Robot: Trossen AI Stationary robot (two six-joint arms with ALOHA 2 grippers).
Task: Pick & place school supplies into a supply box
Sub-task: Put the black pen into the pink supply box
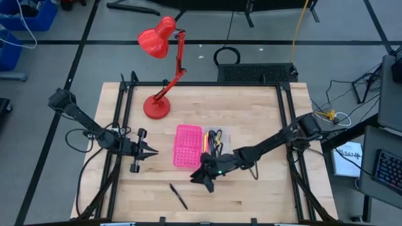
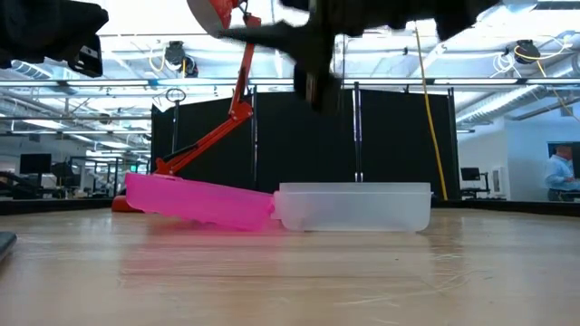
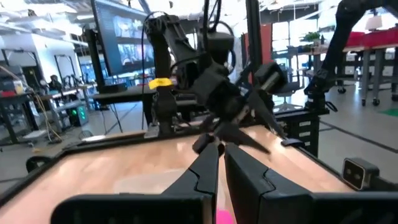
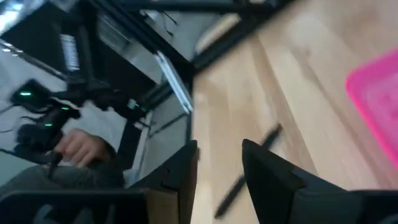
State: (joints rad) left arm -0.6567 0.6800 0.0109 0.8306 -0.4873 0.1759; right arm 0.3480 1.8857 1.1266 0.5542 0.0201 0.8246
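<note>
The supply box lies open in the middle of the table: its pink half [image 1: 188,145] sits tilted [image 2: 195,199] next to the clear tray [image 1: 218,139] [image 2: 353,206]. Pens and black-handled scissors [image 1: 213,142] lie in the tray. One dark pen [image 1: 178,196] [image 4: 247,169] lies flat on the wood, nearer the near edge. My right gripper [image 1: 205,177] [image 4: 219,154] hovers open above the table between box and pen, holding nothing. My left gripper [image 1: 152,150] [image 3: 221,149] waits shut, left of the pink half.
A red desk lamp [image 1: 164,69] stands on its round base [image 1: 156,107] at the far left of the table. Black frame rails run along the table's left and right edges. A person's hand [image 4: 81,146] shows beyond the table edge.
</note>
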